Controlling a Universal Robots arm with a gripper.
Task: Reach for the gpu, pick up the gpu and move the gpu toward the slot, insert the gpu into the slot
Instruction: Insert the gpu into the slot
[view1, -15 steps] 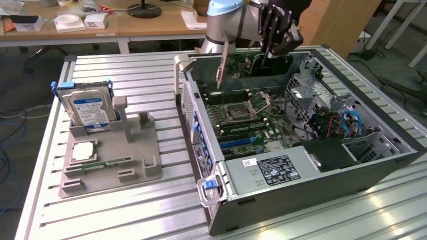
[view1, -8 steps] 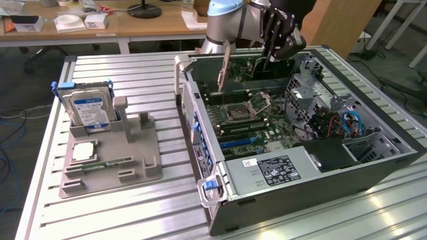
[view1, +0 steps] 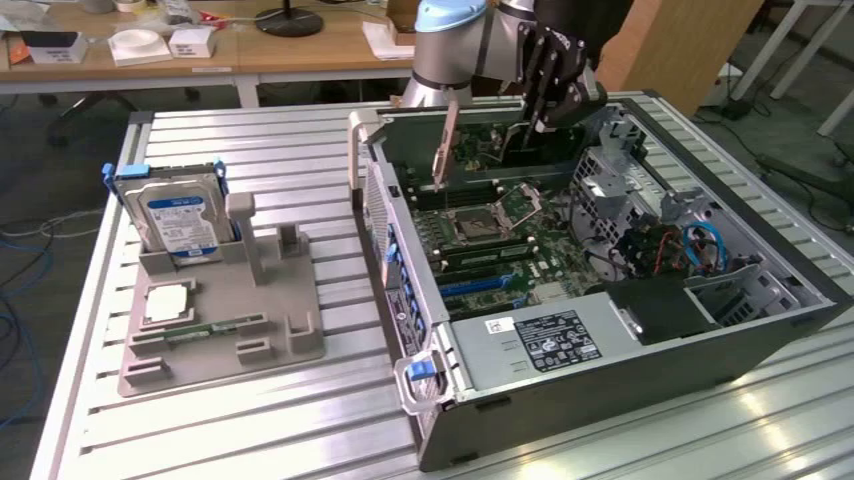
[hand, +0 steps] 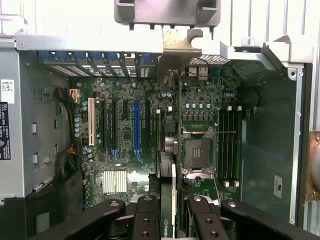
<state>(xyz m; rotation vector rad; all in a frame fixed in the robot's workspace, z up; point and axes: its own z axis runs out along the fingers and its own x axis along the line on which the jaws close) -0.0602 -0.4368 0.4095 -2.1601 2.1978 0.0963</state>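
We saw the black, ribbed fingers (hand: 146, 220) closed partway on the gpu (hand: 173, 192), pressing its two flat faces. The card stood on edge between them, a thin dark board with a logo printed on it near the grip. Its bent metal end bracket pointed at the rear wall of the case. It hung inside the open computer case (view1: 694, 330), over the green motherboard (hand: 125, 155). It ran parallel to the long expansion slots, between the blue slot (hand: 136, 125) and the square, metal-framed processor socket (hand: 197, 150). We could not tell whether its lower edge touched the board or any slot.

A cream-coloured slot (hand: 91, 125) lay further along the same row. A small finned silver heatsink (hand: 115, 181) sat near the slots' ends.

In the exterior view, the pale blue and grey arm (view1: 461, 40) came down into the case from the far side. The case was a grey sheet-metal box lying on its side on the ribbed aluminium surface (view1: 240, 140).

Towards the exterior view's left, well apart from the case, stood a moulded grey plastic holder (view1: 254, 290). It held an upright hard drive (view1: 180, 215) with a blue label, and a narrow green memory stick (view1: 214, 328) lay flat in it.
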